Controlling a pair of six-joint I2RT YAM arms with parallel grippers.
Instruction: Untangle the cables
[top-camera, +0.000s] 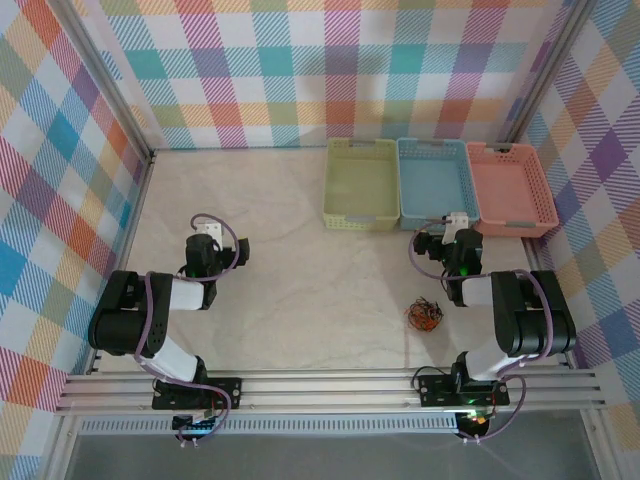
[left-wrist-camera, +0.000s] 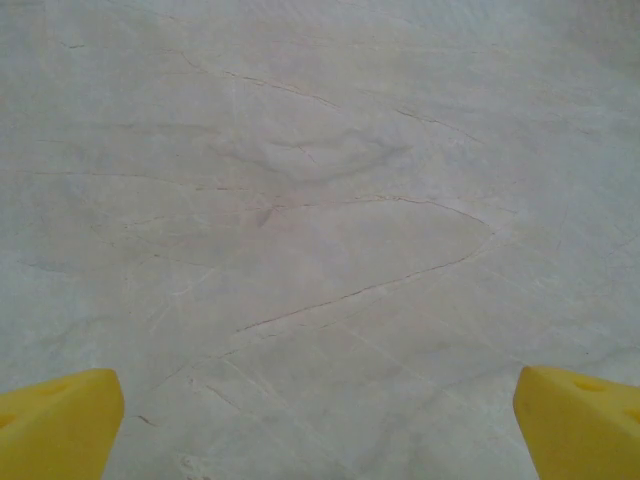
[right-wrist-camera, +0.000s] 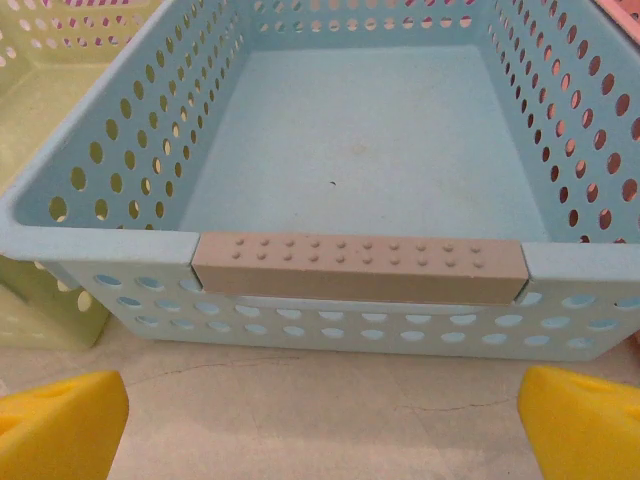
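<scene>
The cables (top-camera: 423, 314) lie as a small tangled bundle of orange-brown and black wires on the table, just left of the right arm's folded body. My right gripper (top-camera: 458, 222) sits farther back than the bundle, facing the blue basket (right-wrist-camera: 350, 150); its yellow fingertips (right-wrist-camera: 62, 425) stand wide apart over bare table, so the right gripper (right-wrist-camera: 320, 420) is open and holds nothing. My left gripper (top-camera: 207, 232) rests at the left side of the table, far from the cables. In the left wrist view the left gripper (left-wrist-camera: 320, 420) is open above the bare table top.
Three empty perforated baskets stand in a row at the back right: green (top-camera: 345, 218), blue (top-camera: 437, 222) and pink (top-camera: 512, 228). Chequered walls close the table on three sides. A metal rail (top-camera: 330, 388) runs along the near edge.
</scene>
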